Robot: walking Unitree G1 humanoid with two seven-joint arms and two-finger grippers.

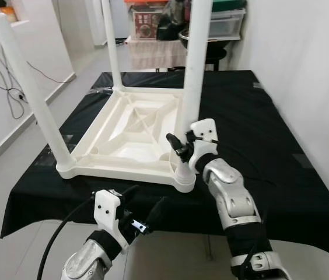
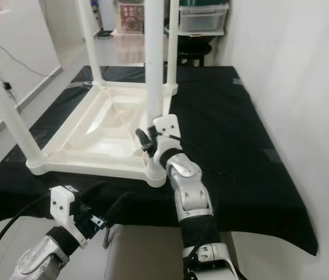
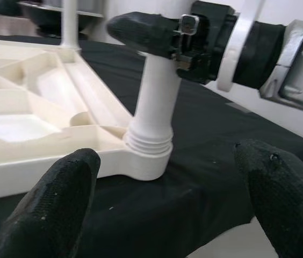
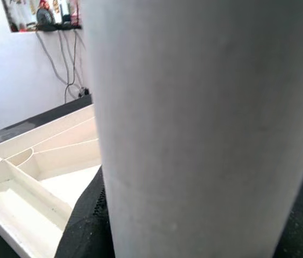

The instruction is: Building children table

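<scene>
Bench: black cloth point(image 1: 269, 134) under upturned tabletop point(image 1: 130, 131).
Progress: legs standing; near leg point(image 1: 195, 76) probably being seated.
Right hand point(image 1: 182, 144): pinching near leg.
Left hand point(image 1: 144, 210): spread, idle.

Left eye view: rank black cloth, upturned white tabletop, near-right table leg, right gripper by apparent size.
1. black cloth, largest.
2. upturned white tabletop.
3. near-right table leg, cut off at the frame top.
4. right gripper, closed on that leg, smallest.
Nearness to the camera inflates the gripper somewhat.

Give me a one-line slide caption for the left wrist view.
Right pincer grips the table leg screwed into the upturned white table, seen between the open left pincer's fingers.
</scene>
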